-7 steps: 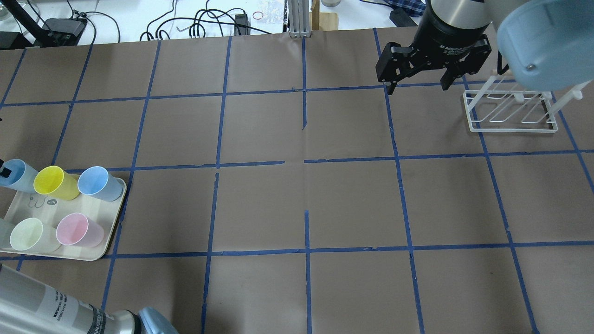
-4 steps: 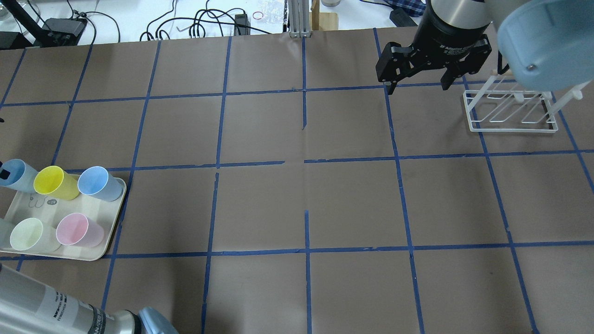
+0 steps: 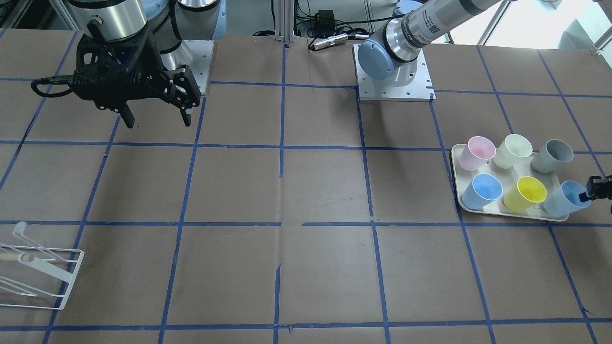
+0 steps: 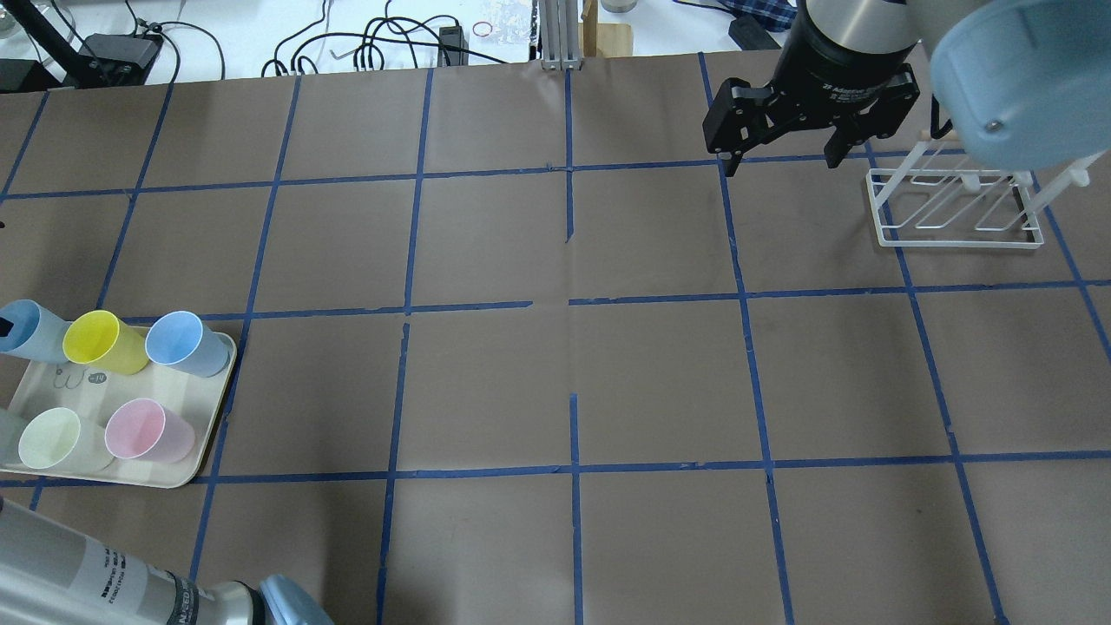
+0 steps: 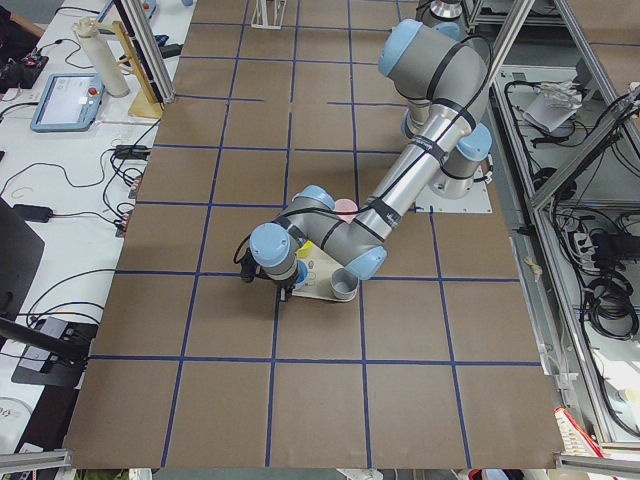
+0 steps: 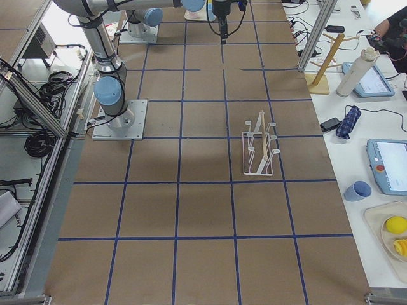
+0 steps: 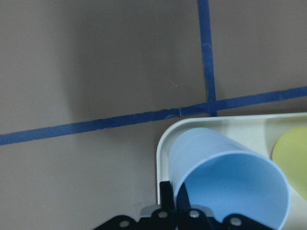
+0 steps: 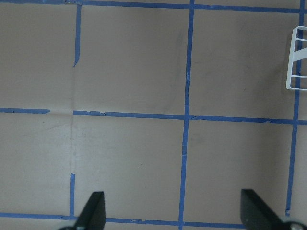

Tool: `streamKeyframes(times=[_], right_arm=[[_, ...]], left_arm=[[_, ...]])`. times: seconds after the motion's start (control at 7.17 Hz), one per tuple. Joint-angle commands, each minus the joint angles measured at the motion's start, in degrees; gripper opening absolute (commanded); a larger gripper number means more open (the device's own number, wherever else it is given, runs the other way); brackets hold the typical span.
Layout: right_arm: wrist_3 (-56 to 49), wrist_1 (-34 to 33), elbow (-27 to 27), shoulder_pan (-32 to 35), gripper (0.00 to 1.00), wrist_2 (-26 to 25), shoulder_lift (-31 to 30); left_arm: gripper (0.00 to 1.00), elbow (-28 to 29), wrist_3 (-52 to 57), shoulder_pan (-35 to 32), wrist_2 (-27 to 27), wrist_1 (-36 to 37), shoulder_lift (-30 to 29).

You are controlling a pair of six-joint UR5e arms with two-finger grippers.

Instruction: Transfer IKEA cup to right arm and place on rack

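Where your left gripper (image 7: 173, 194) reaches the tray (image 4: 207, 404), its two fingers stand close together and pinch the wall of the IKEA cup (image 7: 225, 184) at the rim, one finger outside and one inside. You find that cup at the tray corner facing the desk's left end and the operators' edge; you cannot tell whether its base rests on the tray. In the same row stand a yellow cup (image 4: 102, 340) and a periwinkle cup (image 4: 184, 344). Toward the robot's edge stand a pink cup (image 4: 143, 430), a pale green cup (image 4: 50, 438) and a grey cup (image 3: 552, 155). The tray lies toward the desk's left end. Well apart, on your right arm (image 4: 855, 30), the right gripper (image 4: 784, 165) hangs with its fingers spread wide over brown paper about midway between the robot's and the operators' edges. The rack (image 4: 955, 221) stands toward the desk's right end, nearer the operators' edge.
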Motion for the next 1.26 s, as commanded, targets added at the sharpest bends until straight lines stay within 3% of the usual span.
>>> streamKeyframes(times=[0.0, 0.28, 0.56, 0.98, 1.12], right_arm=[[0.01, -0.07, -0.09, 0.00, 1.00, 0.00, 0.00], [-0.07, 0.10, -0.18, -0.52, 1.00, 0.18, 0.09], [-0.34, 0.45, -0.35, -2.27, 1.00, 3.86, 0.09], [-4.89, 4.22, -0.97, -10.34, 1.00, 14.20, -0.87], [-5.78, 7.71, -0.97, -14.11, 1.00, 19.72, -1.23]], left_arm=[[0.00, 1.57, 1.25, -0.03, 0.17, -2.44, 1.66], [0.00, 10.58, 3.37, -0.12, -0.44, -13.28, 1.94], [0.00, 18.16, 3.11, -3.96, -1.06, -34.24, 4.56], [0.00, 19.16, 1.44, -11.35, -6.13, -51.26, 10.79], [0.00, 18.29, -1.17, -15.37, -7.29, -53.67, 12.73]])
